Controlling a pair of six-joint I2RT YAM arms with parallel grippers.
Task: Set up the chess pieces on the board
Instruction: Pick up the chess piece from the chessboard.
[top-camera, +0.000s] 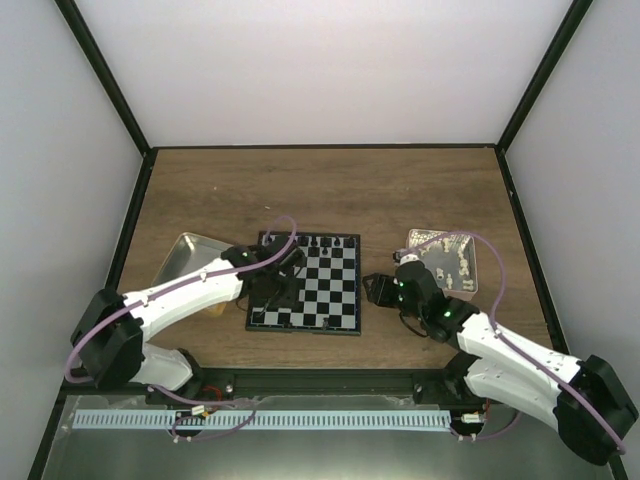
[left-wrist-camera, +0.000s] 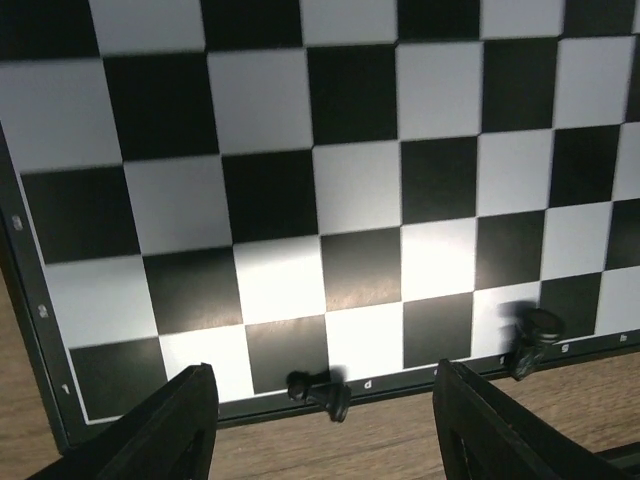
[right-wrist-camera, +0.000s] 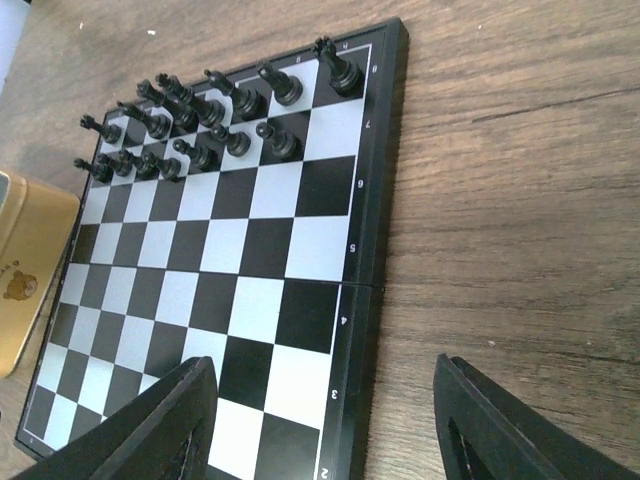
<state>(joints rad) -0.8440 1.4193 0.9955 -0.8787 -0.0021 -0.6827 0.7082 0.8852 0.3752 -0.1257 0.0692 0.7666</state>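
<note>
L gripper (left-wrist-camera: 325, 370) was spread over the board (left-wrist-camera: 360, 180) near edge; one piece (left-wrist-camera: 320, 390) lay on the border, apparently tipped. R gripper (right-wrist-camera: 325, 362) was spread, empty. Other chess pieces (right-wrist-camera: 200, 120) stood at far end.

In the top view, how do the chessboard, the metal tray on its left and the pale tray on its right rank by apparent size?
1. chessboard
2. metal tray
3. pale tray
The left arm and right arm hide part of each tray, so 2 and 3 are unsure.
</note>
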